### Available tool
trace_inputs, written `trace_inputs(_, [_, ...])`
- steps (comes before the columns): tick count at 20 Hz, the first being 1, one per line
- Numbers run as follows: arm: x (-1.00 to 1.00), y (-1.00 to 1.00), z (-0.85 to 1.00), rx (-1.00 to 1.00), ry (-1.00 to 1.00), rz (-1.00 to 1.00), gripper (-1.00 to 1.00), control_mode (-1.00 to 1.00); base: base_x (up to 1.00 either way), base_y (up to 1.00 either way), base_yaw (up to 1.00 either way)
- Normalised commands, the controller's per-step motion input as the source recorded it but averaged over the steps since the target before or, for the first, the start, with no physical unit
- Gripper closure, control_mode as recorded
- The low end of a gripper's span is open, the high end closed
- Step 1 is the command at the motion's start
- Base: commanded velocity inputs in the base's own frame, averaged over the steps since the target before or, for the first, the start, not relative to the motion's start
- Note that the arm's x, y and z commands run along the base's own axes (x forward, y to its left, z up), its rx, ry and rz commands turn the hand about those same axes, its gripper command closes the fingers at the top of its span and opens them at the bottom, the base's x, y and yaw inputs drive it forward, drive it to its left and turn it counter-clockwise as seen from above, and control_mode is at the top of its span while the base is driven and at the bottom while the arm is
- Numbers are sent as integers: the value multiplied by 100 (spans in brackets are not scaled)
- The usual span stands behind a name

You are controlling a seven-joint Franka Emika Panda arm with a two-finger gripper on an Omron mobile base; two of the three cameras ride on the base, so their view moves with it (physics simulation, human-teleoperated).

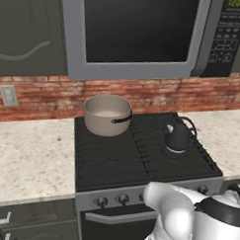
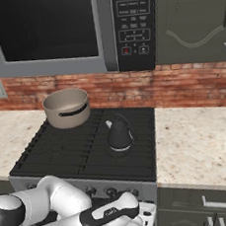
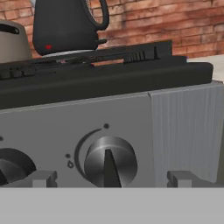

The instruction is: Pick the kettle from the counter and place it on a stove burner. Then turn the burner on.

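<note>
The kettle (image 1: 177, 138) already stands on the right front stove burner (image 1: 182, 148), beside the pot (image 1: 107, 114); the gripper (image 3: 107, 178), jaws wide and empty, faces the rightmost knob (image 3: 110, 161) below the kettle, likely to light that burner.

Home kitchen; gas cooktop (image 1: 140, 147); microwave (image 1: 140, 34); brick backsplash (image 1: 192, 93)

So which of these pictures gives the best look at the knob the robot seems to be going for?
The hand view: the stove knob sits large and head-on, pointer visible. In the left base view the knobs are small dots on the front panel, partly behind the arm; the right base view shows them similarly tiny.
</note>
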Motion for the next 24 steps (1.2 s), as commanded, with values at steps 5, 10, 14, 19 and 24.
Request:
trace_inputs(5, [2, 1, -4, -2, 0, 0, -100, -100, 0, 0, 0])
trace_inputs(10, [14, 0, 0, 0, 0, 0, -100, -100, 0, 0, 0])
trace_inputs(14, [6, 9, -2, -2, 0, 0, -100, -100, 0, 0, 0])
trace_inputs(19, [2, 22, -8, -7, 0, 0, -100, -100, 0, 0, 0])
trace_inputs(24, [11, 26, -7, -7, 0, 0, -100, -100, 0, 0, 0])
